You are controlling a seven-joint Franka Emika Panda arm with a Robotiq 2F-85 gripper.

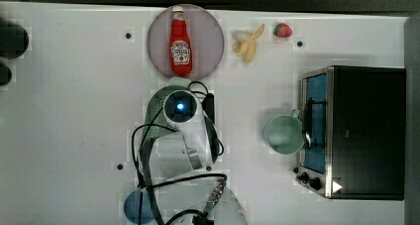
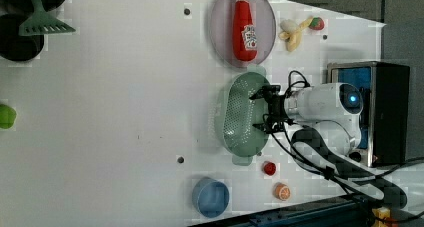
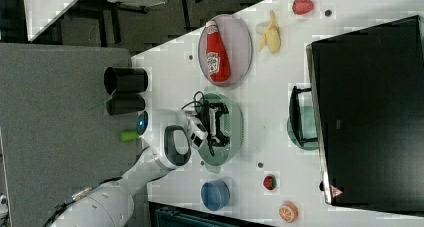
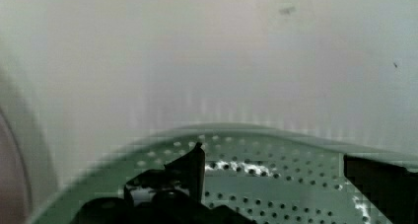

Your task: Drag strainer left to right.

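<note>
Strainer: the strainer (image 2: pixel 239 114) is a pale mint-green oval plastic bowl with a wide smooth rim, a tab handle at each end and a grid of small round holes over its centre
Strainer, close up: in the wrist view the holes of the strainer (image 4: pixel 296 184) run in neat rows across the curved floor, with bright glints on the plastic
Strainer place: middle of the left view, on the white counter (image 2: pixel 110 112), just below the round grey plate (image 2: pixel 220 17); in the top view it lies centre frame, largely under the arm
Fingers: the gripper (image 2: pixel 264 110) reaches over the strainer's right rim in the left view; its black fingers (image 4: pixel 194 167) stand wide apart, one to each side of the wrist view, and hold nothing
Writing: the red ketchup bottle (image 1: pixel 180 41) on the plate carries a white label, its print too small to read
Other marks: a warning triangle sits on the black oven (image 1: pixel 364 131) near its knobs
</note>
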